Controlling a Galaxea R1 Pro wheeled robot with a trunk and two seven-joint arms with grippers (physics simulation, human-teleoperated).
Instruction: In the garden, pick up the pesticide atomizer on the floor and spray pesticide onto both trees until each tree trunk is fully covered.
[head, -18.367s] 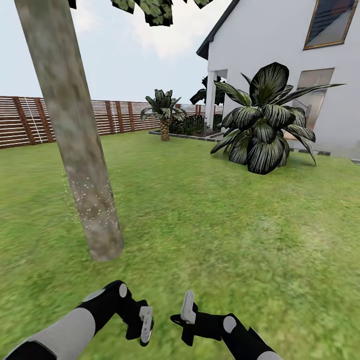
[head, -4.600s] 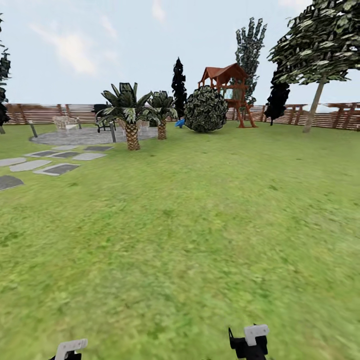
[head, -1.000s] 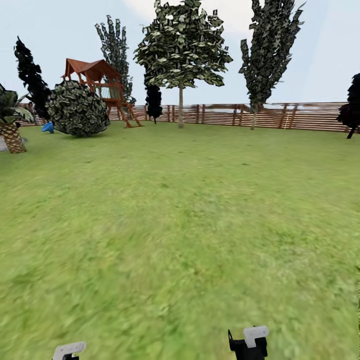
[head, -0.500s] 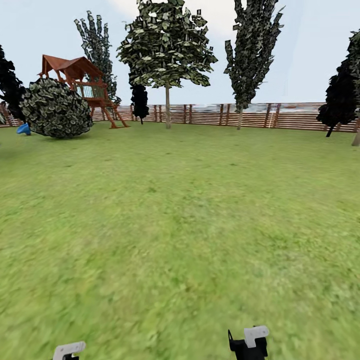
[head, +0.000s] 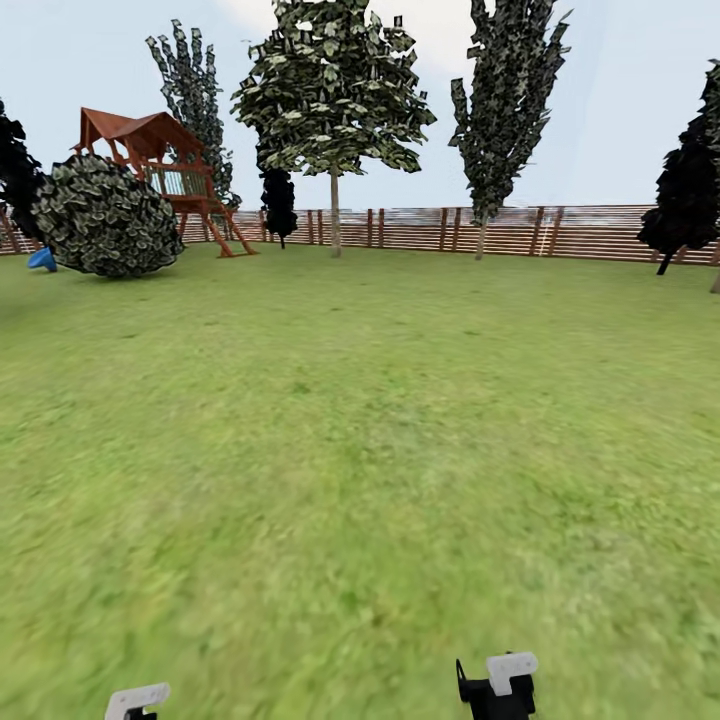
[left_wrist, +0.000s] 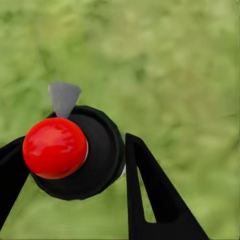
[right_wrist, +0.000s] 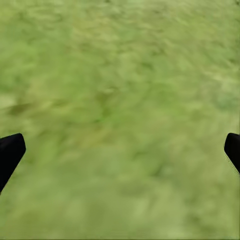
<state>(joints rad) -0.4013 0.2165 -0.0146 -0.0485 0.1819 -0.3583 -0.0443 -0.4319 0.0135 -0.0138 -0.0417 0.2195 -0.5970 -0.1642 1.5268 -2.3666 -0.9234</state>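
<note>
Lawn (head: 360, 450) runs to fence (head: 590, 232); my left gripper (left_wrist: 70, 165) clamps the atomizer (left_wrist: 75, 152), right gripper (right_wrist: 120, 150) spread wide.

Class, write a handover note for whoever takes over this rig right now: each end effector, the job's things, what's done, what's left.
Left end effector: shut on the atomizer.
Right end effector: open, empty.
The tree with the bare trunk stands far ahead by the fence, across the lawn.
Done: atomizer picked up; one trunk showed white specks earlier.
Left: drive to this tree and spray its trunk until covered.
</note>
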